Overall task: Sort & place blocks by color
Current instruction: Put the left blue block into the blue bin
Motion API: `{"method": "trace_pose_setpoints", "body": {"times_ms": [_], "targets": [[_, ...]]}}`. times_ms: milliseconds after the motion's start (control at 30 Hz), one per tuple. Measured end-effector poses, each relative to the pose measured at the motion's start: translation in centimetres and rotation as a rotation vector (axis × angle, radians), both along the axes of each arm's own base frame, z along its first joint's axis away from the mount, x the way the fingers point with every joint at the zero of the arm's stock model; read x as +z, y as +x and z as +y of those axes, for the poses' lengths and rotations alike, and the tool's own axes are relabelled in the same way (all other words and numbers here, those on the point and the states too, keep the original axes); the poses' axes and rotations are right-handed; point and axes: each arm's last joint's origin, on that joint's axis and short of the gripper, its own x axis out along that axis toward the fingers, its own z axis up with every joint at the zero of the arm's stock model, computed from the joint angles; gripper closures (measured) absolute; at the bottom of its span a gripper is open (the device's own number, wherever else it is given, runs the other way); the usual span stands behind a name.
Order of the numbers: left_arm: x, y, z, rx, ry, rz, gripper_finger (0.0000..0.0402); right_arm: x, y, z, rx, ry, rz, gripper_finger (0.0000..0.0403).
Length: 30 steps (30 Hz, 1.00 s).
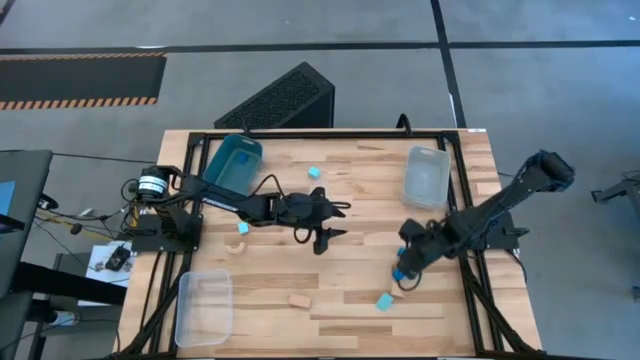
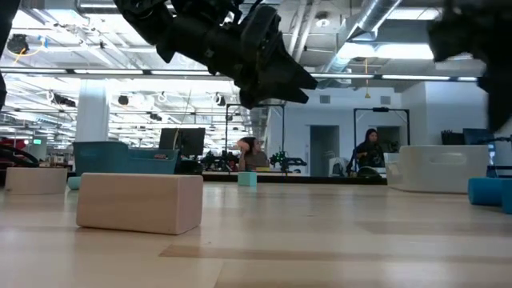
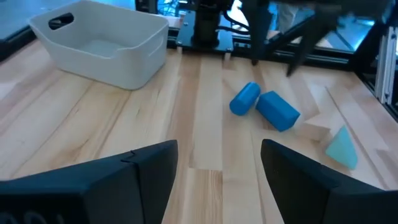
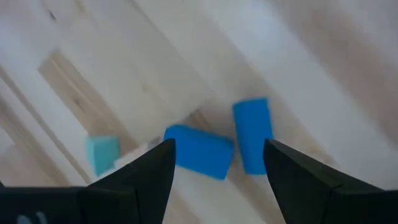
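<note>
Your right gripper hangs open over two rigid, smooth blue wooden blocks, one a cylinder and one flat-sided; pinch the cylinder's flat ends, since it likely rolls.

**Open-plan robotics lab**

Exposed ceiling ducts and strip lights are running overhead. People are sitting at monitors behind the wood surface, which is standing on a black frame over grey floor marked with hazard tape.
</note>
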Motion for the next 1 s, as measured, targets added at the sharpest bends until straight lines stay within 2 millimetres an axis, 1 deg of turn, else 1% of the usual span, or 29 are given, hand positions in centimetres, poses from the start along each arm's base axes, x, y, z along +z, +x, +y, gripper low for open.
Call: {"method": "trace_pose_setpoints", "body": {"times_ms": [133, 267, 467, 600, 767, 900, 1000], "targets": [[0.0, 0.0, -0.4, 0.036, -0.016, 0.003, 0.0181, -1.5, -1.0, 0.9, -0.030, -0.007, 0.037, 0.0139], [-0.2, -0.1, -0.6, 0.088, -0.045, 0.013, 0.0181, -2.7, -1.6, 0.7, -0.073, -0.045, 0.094, 0.0139], [-0.3, -0.1, -0.5, 0.159, -0.151, 0.017, 0.0181, -4.6, -2.6, 0.0, -0.089, -0.086, 0.151, 0.0139], [-0.4, -0.2, -1.0, 0.166, -0.202, 0.026, 0.0181, -5.3, -3.0, -0.3, -0.070, -0.103, 0.169, 0.0139], [-0.7, -0.4, -1.8, 0.182, -0.264, 0.062, 0.0181, -5.6, -2.8, -0.2, -0.035, -0.102, 0.138, 0.0139], [-1.0, -0.7, -1.9, 0.225, -0.341, 0.110, 0.0181, -5.5, -2.7, -0.3, -0.015, -0.130, 0.117, 0.0139], [-0.8, -0.9, -1.7, 0.235, -0.352, 0.114, 0.0181, -5.5, -2.6, -0.3, -0.003, -0.120, 0.123, 0.0139]]}}
